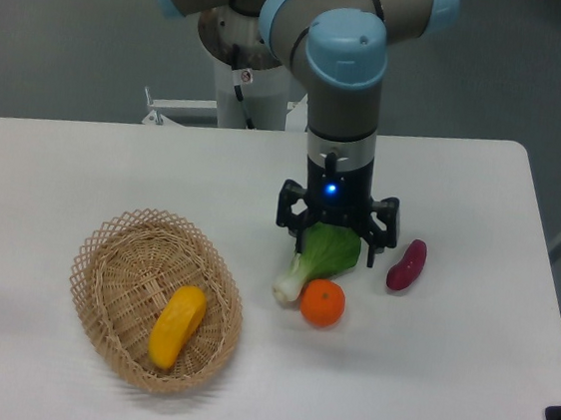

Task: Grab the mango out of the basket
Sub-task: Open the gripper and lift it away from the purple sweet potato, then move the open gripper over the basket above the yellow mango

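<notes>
The mango (178, 326) is yellow-orange and elongated. It lies in the right half of the oval wicker basket (106, 242) at the front left of the table. My gripper (336, 236) hangs well to the right of the basket, over a leafy green vegetable. Its jaws stand spread apart with nothing between them. It is far from the mango and touches neither it nor the basket.
A green leafy vegetable with a white stalk (315, 262) lies under the gripper. A round orange (322, 303) sits just in front of it. A purple-red oblong vegetable (406, 264) lies to the right. The arm's base stands at the table's back edge.
</notes>
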